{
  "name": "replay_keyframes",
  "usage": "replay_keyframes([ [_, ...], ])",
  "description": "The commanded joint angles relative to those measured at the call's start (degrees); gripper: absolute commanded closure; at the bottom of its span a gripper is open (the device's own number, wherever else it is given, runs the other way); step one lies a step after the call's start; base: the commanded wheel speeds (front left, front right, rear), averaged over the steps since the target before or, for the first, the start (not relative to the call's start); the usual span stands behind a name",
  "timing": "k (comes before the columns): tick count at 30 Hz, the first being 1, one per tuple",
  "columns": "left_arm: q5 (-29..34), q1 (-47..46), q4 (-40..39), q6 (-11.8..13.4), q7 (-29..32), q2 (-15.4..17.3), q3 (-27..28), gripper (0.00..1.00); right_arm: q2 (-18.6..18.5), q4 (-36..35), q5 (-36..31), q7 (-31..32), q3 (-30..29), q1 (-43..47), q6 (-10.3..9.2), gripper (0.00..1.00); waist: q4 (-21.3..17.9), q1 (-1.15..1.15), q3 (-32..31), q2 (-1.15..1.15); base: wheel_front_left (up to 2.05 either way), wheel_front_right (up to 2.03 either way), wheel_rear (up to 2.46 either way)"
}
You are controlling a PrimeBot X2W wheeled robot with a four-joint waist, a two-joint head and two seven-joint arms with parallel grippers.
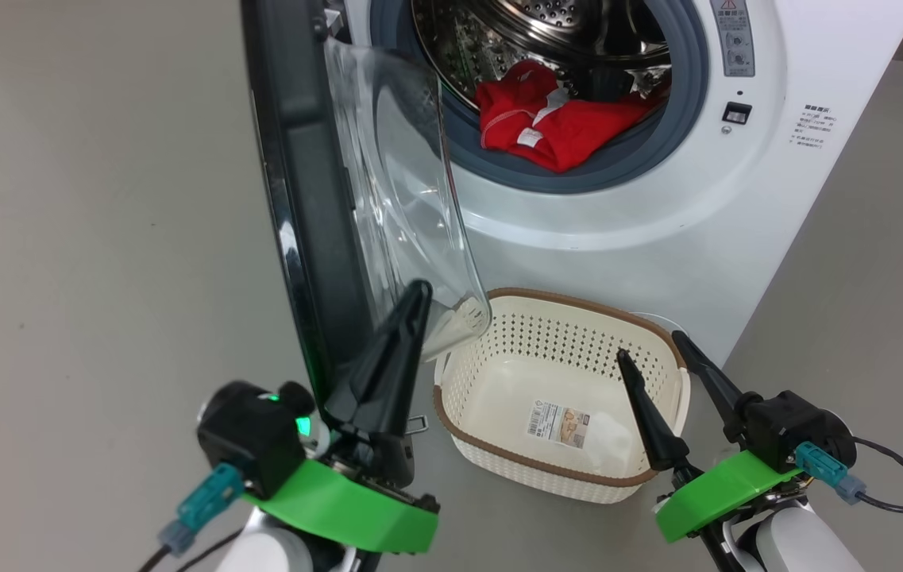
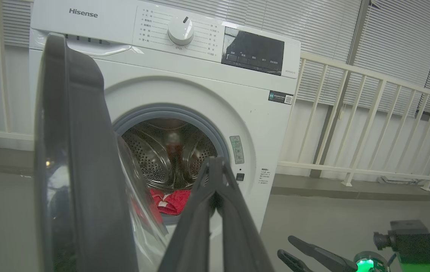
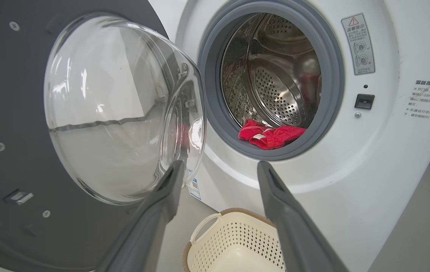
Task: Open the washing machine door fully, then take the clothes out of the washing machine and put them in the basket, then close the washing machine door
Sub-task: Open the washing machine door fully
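Left claw [image 1: 417,306] at lower left of head view: two long dark fingers pressed together, pointing up, leaning slightly right. Right claw [image 1: 650,347] at lower right: fingers spread wide apart, pointing up, leaning left. Green collar at each wrist, left [image 1: 348,508] and right [image 1: 717,488]. Pale forearms at bottom edge.

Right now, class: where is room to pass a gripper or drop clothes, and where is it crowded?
Free: the drum mouth above the clothes; inside the empty basket. Crowded: between washing machine door and left gripper.
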Motion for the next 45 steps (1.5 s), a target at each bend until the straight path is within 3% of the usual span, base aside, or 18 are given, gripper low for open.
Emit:
replay_keyframes([
  [1, -0.61, 0.2, -0.18, 0.28, 0.89, 0.45, 1.14, 1.0, 0.29, -1.16, 0.61, -0.37, 0.99, -2.1, 0.35, 0.0, 0.11, 0.0, 0.12, 0.0, 0.0, 0.0, 0.0],
  [15, -2.68, 3.24, 6.32, 1.62, 4.45, 0.85, 0.59, 1.0, 0.29, -0.69, 0.55, -0.37, 1.27, -1.9, 0.35, 0.0, 1.27, 0.0, -0.19, 0.0, 0.0, 0.0, 0.0],
  [28, -2.7, 4.06, 8.85, 6.18, 4.55, 1.64, 3.64, 1.0, 0.23, -0.16, -0.19, -0.37, 1.42, -1.72, 0.35, 0.0, 2.03, 0.0, 0.09, 0.0, 0.0, 0.0, 0.0],
  [45, -2.51, 5.36, 6.04, 12.44, 3.95, 5.43, 10.48, 1.0, 0.22, 0.06, -0.35, -0.37, 1.33, -1.88, 0.35, 0.0, 5.64, 0.0, 1.45, 0.0, 0.0, 0.0, 0.0],
])
